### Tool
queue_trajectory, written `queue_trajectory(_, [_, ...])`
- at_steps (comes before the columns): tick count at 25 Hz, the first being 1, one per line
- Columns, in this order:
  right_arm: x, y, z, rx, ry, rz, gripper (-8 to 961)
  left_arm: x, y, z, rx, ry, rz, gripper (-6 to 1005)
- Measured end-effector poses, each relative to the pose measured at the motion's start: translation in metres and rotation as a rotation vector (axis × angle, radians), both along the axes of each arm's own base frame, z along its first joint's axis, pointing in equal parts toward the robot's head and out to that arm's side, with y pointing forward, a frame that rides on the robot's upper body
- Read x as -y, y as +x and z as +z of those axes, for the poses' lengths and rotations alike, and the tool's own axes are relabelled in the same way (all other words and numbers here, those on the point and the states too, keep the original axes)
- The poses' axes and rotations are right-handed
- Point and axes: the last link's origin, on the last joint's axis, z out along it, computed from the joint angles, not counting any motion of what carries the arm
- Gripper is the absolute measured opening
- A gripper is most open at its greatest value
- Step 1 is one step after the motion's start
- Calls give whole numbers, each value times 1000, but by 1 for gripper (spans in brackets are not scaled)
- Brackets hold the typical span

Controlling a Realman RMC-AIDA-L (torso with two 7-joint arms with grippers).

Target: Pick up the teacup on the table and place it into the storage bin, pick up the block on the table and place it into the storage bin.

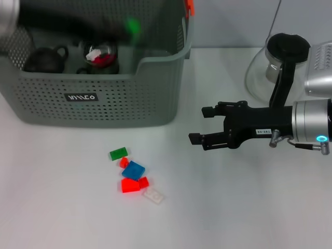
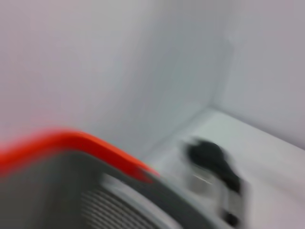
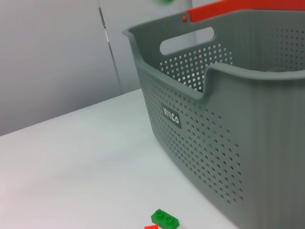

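The storage bin [image 1: 98, 98], grey-green and perforated with an orange clip [image 1: 190, 7], stands at the back left; it also shows in the right wrist view [image 3: 228, 143]. Inside it are a dark teapot [image 1: 44, 59] and a clear glass cup [image 1: 101, 54] with red and white contents. Several blocks lie on the table in front of the bin: green [image 1: 118, 153], blue [image 1: 133, 170], red [image 1: 130, 185] and white [image 1: 154, 195]. My left gripper [image 1: 129, 28] is a dark blur above the bin, with a green blur at its tip. My right gripper [image 1: 199, 127] is open and empty, right of the bin.
A glass jug with a black lid [image 1: 277, 62] stands at the back right, behind my right arm. The green block also shows in the right wrist view [image 3: 165, 219], next to the bin's front wall. The left wrist view shows the bin's orange rim [image 2: 81, 143].
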Motion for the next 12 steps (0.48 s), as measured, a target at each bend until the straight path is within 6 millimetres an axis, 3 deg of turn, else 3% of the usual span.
queue_trajectory(6, [1,3,1,-4,3,-15,911,-59,-21,14,9,221,111,194])
queue_trajectory(12, [0,5,5,-10,12,-31,912,-81,-30,0,0,295,136,196])
